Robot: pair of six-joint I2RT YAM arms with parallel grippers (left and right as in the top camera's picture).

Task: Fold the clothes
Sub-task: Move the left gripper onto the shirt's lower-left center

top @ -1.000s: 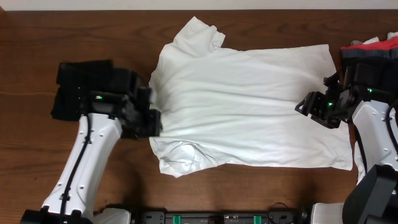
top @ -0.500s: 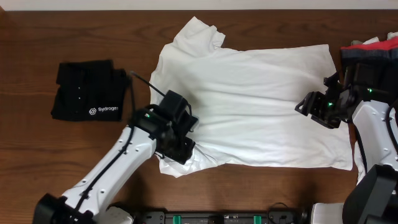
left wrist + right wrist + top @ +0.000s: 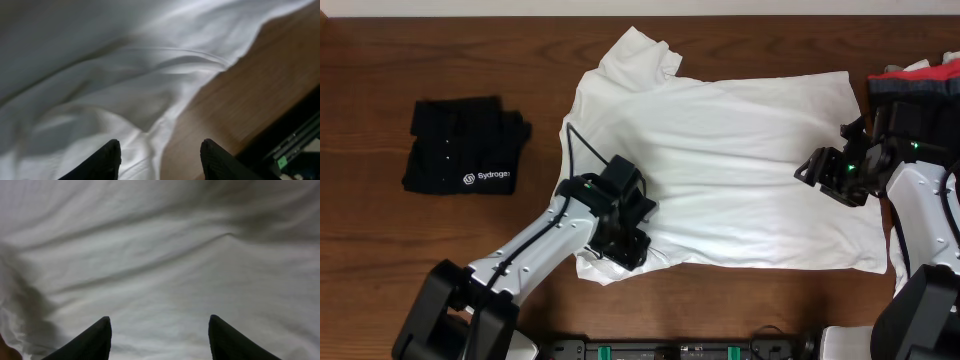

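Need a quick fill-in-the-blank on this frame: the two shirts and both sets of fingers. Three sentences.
1. The folded shirt lying left of the white T-shirt is ____ in colour.
2. The left gripper is over the T-shirt's edge, its fingers ____ (open/shut), with nothing between them.
3. Beneath the right gripper, the right wrist view shows only ____ fabric.
Missing words: black; open; white.

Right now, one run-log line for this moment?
white T-shirt: spread out, unfolded | left gripper: open over its near edge | right gripper: open over fabric near hem
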